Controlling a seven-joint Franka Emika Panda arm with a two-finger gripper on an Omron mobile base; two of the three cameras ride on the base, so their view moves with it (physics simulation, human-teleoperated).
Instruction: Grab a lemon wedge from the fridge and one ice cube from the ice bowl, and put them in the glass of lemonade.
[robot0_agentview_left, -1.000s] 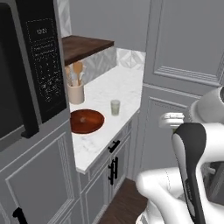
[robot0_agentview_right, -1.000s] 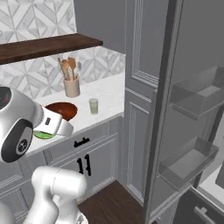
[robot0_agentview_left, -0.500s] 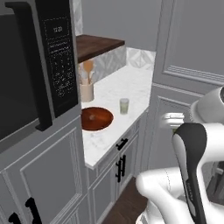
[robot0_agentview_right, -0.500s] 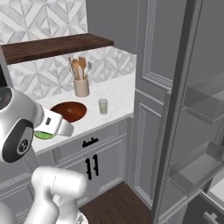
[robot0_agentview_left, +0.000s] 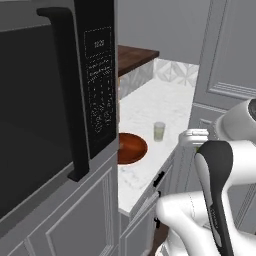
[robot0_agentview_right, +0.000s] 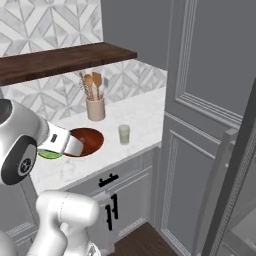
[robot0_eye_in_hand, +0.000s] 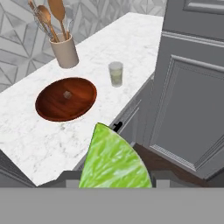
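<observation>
When you look from the left side of the base, the glass of lemonade (robot0_agentview_left: 159, 131) stands on the white counter (robot0_agentview_left: 165, 102), and the ice bowl (robot0_agentview_left: 131, 148) sits just beside it, a little nearer the big dark microwave (robot0_agentview_left: 55, 95). They are close together, which should make it easy to drop things from one into the other. The white arm rises at the lower right, off the counter's edge.

From the right side of the base, the bowl (robot0_agentview_right: 88, 141) and the glass (robot0_agentview_right: 124, 134) are near the front edge of the counter (robot0_agentview_right: 145, 115), with a crock of wooden spoons (robot0_agentview_right: 95, 102) behind them by the tiled wall. A bit of green, the lemon wedge (robot0_agentview_right: 48, 154), peeks out under the white hand. The dark fridge (robot0_agentview_right: 235, 175) door edge shows at the far right, so the wedge looks already fetched.

From the hand's own camera, the wedge (robot0_eye_in_hand: 114, 162) fills the middle bottom, big and bright. The gripper (robot0_eye_in_hand: 114, 181) is closed on it, with its tips showing on either side of the fruit, so it can be carried without falling. Ahead lie the bowl (robot0_eye_in_hand: 83, 107) with one tiny ice cube (robot0_eye_in_hand: 67, 94) in it, and the glass (robot0_eye_in_hand: 116, 73) past it. I think the wedge needs to go over the glass next
</observation>
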